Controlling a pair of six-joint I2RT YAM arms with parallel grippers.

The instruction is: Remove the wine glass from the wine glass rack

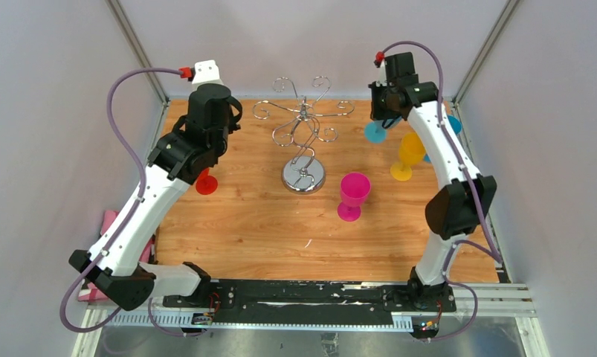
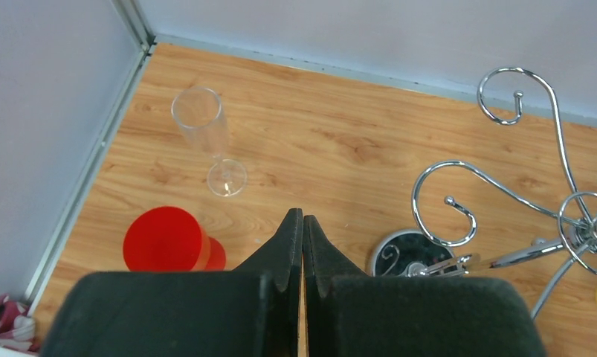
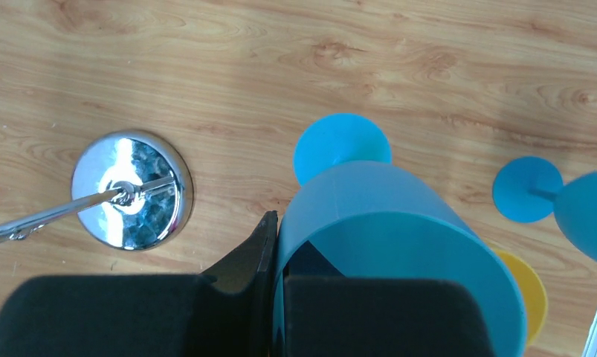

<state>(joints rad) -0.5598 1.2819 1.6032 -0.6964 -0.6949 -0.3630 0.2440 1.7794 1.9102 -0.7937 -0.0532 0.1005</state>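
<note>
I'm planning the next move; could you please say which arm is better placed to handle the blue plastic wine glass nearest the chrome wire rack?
Right. The right gripper pinches the wall of that blue plastic wine glass; the left gripper is shut on nothing beyond the chrome wire rack.

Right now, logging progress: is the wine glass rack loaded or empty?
Empty: in the top view every scroll arm of the wine glass rack is bare.

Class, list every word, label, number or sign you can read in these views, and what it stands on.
None can be read. The wine glass rack, the blue glass and the table bear no print. The small board by the left arm's base is too small to read.
</note>
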